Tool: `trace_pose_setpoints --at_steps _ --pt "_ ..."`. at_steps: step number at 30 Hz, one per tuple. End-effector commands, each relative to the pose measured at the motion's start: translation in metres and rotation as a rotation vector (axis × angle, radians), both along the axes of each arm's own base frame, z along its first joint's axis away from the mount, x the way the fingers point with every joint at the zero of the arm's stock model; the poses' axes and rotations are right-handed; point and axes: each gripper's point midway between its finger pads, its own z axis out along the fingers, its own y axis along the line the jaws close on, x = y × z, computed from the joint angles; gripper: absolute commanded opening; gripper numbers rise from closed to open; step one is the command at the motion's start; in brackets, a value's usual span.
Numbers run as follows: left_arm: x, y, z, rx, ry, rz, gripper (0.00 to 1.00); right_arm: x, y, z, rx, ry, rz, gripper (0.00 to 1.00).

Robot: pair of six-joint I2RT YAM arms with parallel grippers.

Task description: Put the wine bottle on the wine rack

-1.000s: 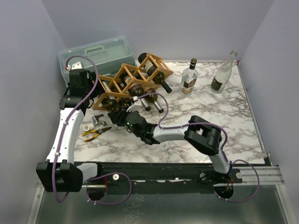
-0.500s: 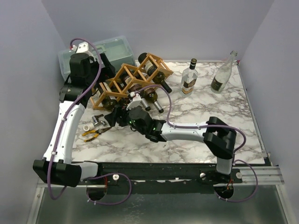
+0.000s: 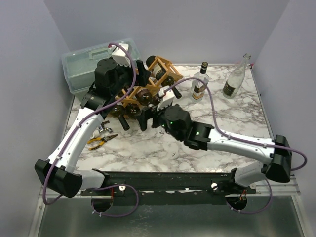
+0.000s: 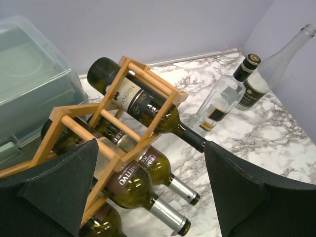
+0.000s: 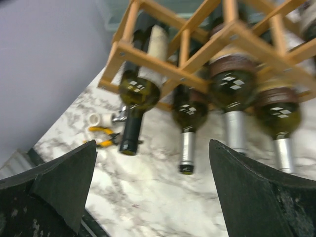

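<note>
A light-brown wooden wine rack, built of thin square slats crossed into open diamond-shaped cells, was seen towards the back of the desk, left of centre. A dark green glass wine bottle with a black-capped neck was lodged in the end cell of the lower row, its neck projecting from the rack. Smooth green bottles with silver-capped necks were held in the neighbouring cells. The left hand was held above the rack, its matte black fingers spread wide with nothing between them. The right hand was likewise parted and empty, in front of the bottle necks.

The desk was topped in glossy white marble veined with grey. A pale green translucent plastic toolbox was set behind the rack. A squat clear glass bottle and a tall slender clear bottle were stood at the far right. Yellow-handled pliers were laid near the left edge. Plain pale lilac walls enclosed three sides.
</note>
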Motion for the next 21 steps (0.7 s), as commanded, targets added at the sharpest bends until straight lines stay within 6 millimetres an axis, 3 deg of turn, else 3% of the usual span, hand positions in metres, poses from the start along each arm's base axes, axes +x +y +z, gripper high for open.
trace_pose_setpoints --at_steps 1,4,9,21 --pt "-0.017 0.002 0.014 0.050 -0.143 -0.051 0.89 0.029 -0.075 0.007 -0.168 -0.060 -0.137 0.97" --pt "-0.027 0.003 0.006 0.070 -0.165 -0.064 0.89 0.056 -0.115 0.023 -0.170 -0.081 -0.223 0.99" --pt "-0.039 -0.006 0.004 0.080 -0.209 -0.108 0.92 0.108 -0.168 0.030 -0.230 -0.051 -0.336 1.00" --pt "-0.051 -0.023 -0.004 0.147 -0.258 -0.139 0.92 0.221 -0.262 0.028 -0.361 0.170 -0.571 0.99"
